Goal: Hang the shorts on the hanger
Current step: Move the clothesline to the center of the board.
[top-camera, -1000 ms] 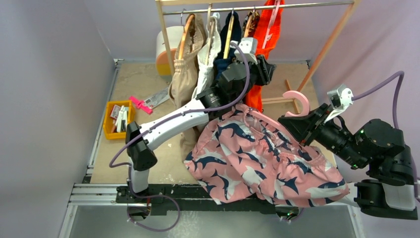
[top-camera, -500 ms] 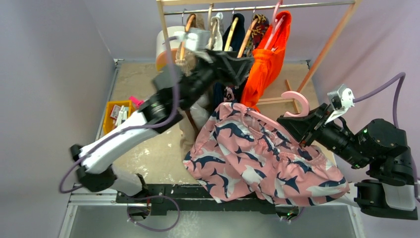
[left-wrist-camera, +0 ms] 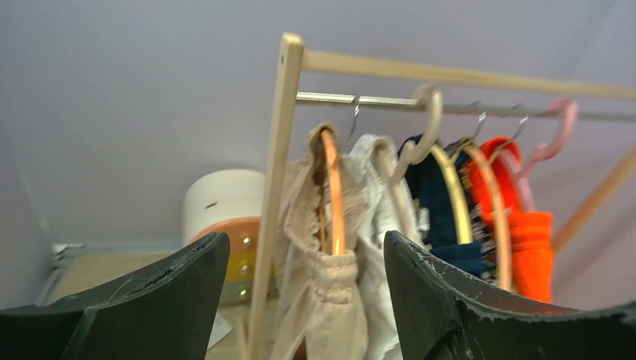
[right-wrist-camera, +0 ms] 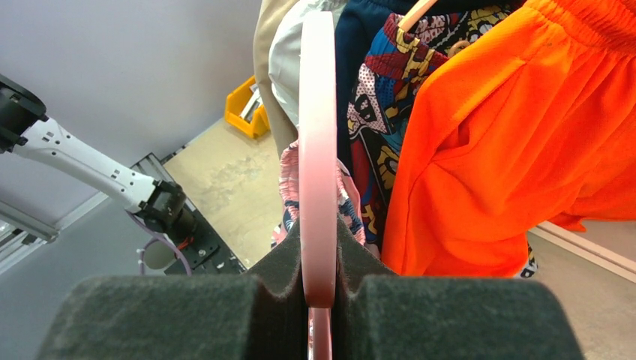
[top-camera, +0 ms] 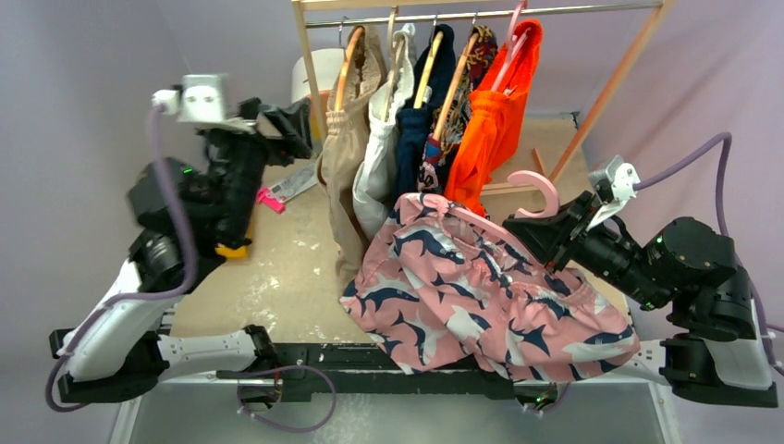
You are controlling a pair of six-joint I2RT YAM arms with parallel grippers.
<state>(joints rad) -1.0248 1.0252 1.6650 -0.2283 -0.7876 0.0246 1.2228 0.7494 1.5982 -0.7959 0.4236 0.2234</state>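
Note:
The pink shorts (top-camera: 462, 287) with navy-and-white print are draped over the pink hanger (top-camera: 534, 190) and spread down to the table's front edge. Only the hanger's hook and part of one arm show above the fabric. My right gripper (top-camera: 532, 236) is shut on the hanger just below its hook. In the right wrist view the pads (right-wrist-camera: 247, 307) pinch the hanger (right-wrist-camera: 318, 150) edge-on, and a bit of the shorts (right-wrist-camera: 289, 187) shows behind it. My left gripper (top-camera: 294, 125) is raised at the far left, well away from the shorts. It is open (left-wrist-camera: 306, 300) and holds nothing.
A wooden clothes rack (top-camera: 481, 11) at the back holds tan, white, navy, patterned and orange garments (top-camera: 495, 129) on hangers, close behind the shorts. A white-and-orange cylinder (top-camera: 310, 69) stands at the back left. A pink tool (top-camera: 268, 197) and a partly hidden yellow bin (top-camera: 231, 250) lie left.
My left arm has let go near the shorts' waistband, swung up and far to the left, and its jaws have opened. My right gripper with the hanger has shifted slightly left.

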